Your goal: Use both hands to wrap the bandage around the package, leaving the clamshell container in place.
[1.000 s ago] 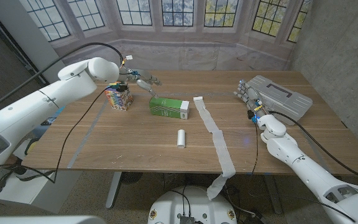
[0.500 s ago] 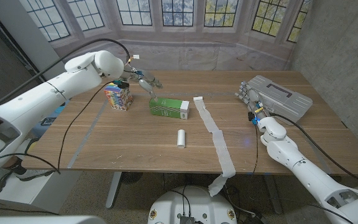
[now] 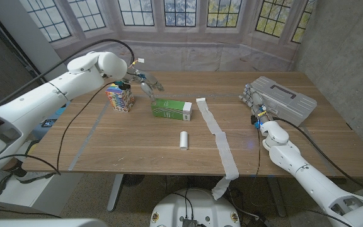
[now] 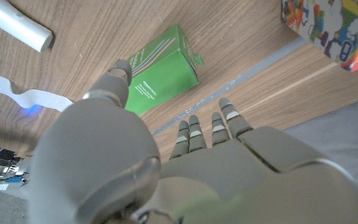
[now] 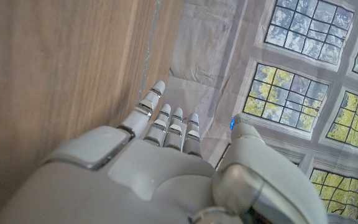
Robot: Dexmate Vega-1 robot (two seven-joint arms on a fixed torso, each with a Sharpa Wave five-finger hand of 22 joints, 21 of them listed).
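Observation:
A green and white package (image 3: 171,108) lies on the wooden table (image 3: 137,145) near its middle; its green side (image 4: 160,81) faces the left wrist camera. A long white bandage strip (image 3: 216,135) runs from beside the package to the front edge and hangs over it. A white bandage roll (image 3: 183,140) lies in front of the package. My left hand (image 3: 142,83) hovers just behind and left of the package, fingers apart, holding nothing. My right hand (image 3: 251,101) stands at the right with fingers extended, next to the grey clamshell container (image 3: 283,99).
A colourful box (image 3: 120,98) stands left of the package, under my left arm. Grey tape lines (image 3: 90,135) cross the table's left part. Windows and a draped sheet lie behind the far edge.
My left hand has barely moved and was already just behind the package. The right hand has stayed beside the clamshell container.

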